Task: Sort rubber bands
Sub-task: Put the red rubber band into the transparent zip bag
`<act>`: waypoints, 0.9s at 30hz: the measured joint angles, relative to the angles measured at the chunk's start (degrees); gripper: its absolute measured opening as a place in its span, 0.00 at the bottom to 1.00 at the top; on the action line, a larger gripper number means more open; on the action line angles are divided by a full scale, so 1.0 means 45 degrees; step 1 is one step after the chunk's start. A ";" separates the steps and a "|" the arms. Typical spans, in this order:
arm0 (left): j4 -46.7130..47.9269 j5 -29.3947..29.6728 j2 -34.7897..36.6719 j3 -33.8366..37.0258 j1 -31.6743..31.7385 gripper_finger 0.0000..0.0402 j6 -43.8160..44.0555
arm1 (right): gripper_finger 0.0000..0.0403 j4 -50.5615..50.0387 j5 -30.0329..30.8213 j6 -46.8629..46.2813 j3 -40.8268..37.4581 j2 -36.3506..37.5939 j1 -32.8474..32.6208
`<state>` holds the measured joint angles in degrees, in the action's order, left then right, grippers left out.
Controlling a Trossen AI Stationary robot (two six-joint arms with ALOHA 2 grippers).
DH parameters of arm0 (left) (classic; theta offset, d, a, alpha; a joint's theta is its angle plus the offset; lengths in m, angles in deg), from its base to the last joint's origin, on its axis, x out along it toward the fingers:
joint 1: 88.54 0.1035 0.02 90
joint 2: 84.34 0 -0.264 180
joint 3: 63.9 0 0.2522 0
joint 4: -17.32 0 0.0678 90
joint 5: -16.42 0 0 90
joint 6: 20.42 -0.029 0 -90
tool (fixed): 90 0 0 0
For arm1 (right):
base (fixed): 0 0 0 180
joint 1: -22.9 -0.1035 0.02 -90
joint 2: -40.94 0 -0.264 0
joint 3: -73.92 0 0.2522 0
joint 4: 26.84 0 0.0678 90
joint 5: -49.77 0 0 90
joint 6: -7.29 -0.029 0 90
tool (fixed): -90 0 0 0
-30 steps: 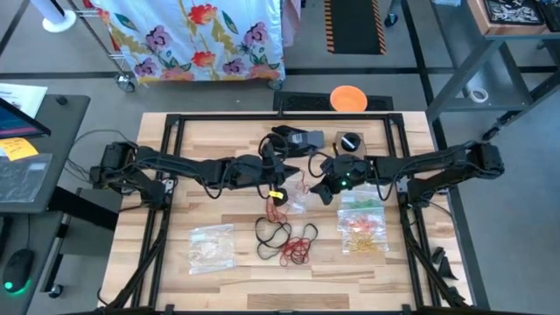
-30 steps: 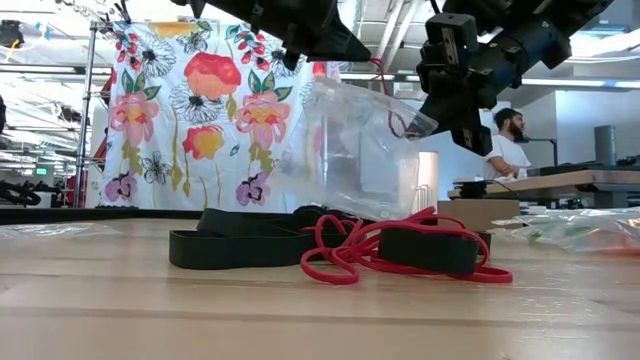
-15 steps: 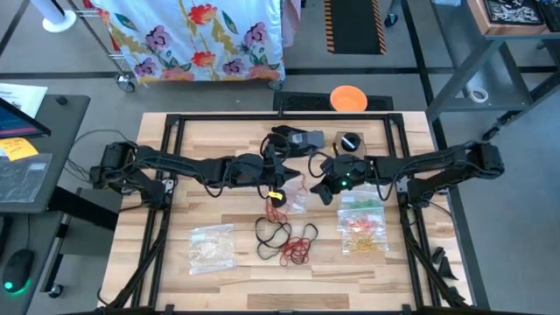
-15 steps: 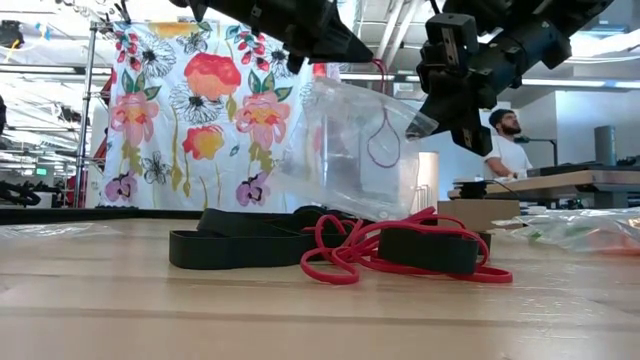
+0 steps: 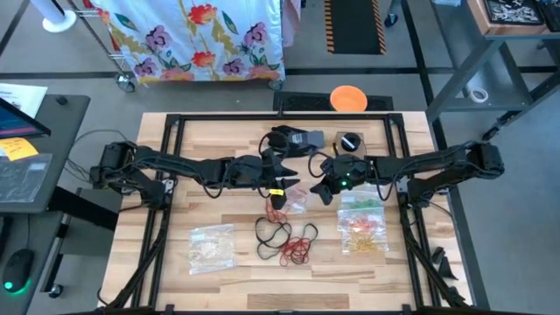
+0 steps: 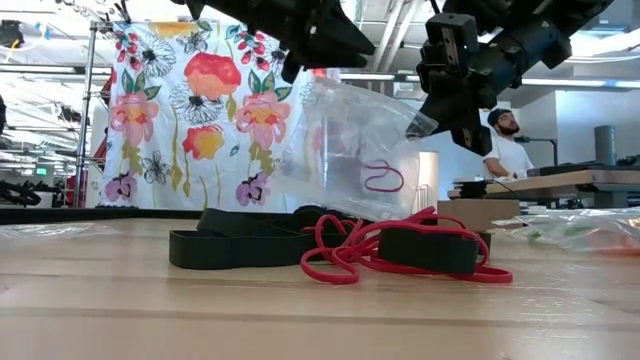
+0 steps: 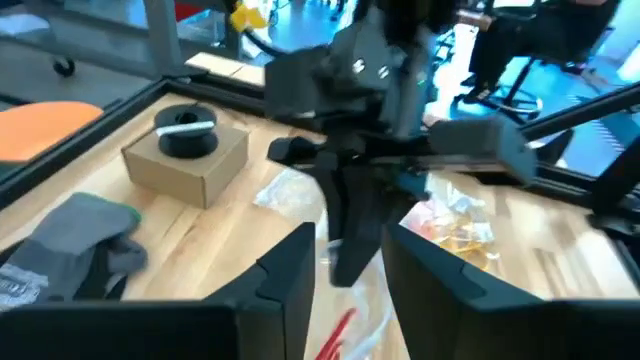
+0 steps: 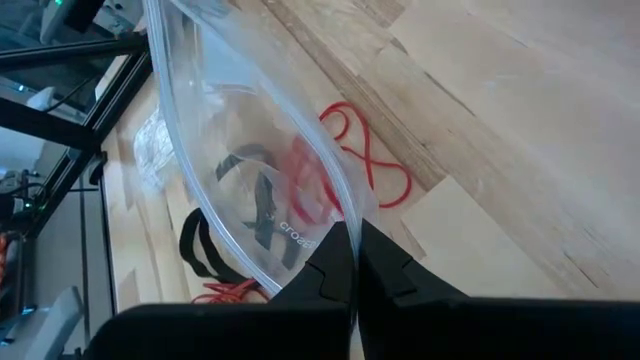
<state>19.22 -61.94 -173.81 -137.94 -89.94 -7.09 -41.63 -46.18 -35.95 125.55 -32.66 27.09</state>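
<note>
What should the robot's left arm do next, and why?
Probably lower the left gripper to the loose red bands on the table and pick one. Its fingers are open and empty, one red band lies inside the clear bag, and the right gripper pinches that bag up off the table.

left gripper (image 7: 345, 265): mid-table, raised, jaws parted | right gripper (image 8: 352, 262): facing it, raised, jaws pinched together

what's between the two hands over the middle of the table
A clear plastic bag, seen in the low view: the right hand pinches its edge, the left hand hangs above, and a thin red rubber band lies inside.
</note>
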 joint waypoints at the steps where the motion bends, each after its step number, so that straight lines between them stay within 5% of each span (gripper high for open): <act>1: -0.0036 -0.0124 0.0021 0.0001 -0.0025 0.29 -0.0131 | 0.00 -0.0001 0.0000 0.0008 0.0000 0.0000 0.0000; 9: 0.2415 -0.0198 0.1070 -0.0009 -0.0443 0.26 -0.0703 | 0.00 -0.0367 0.0000 0.0039 0.0000 0.0000 0.0000; 15: 0.6001 -0.0180 0.1801 0.0235 -0.1496 0.24 0.1767 | 0.00 -0.0331 -0.0005 0.0322 0.0000 0.0058 0.0337; 23: 0.5823 0.2376 0.0241 0.1176 -0.2812 0.24 0.3240 | 0.00 -0.0377 0.0729 0.0284 -0.0005 0.0417 0.1371; 27: 0.4654 0.2524 -0.1106 0.1176 -0.2662 0.24 0.3068 | 0.00 -0.0401 0.1644 0.0355 -0.0005 0.0944 0.1892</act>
<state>40.17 -50.59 -178.78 -132.64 -101.92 6.72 -43.44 -38.78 -34.35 125.53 -28.42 35.60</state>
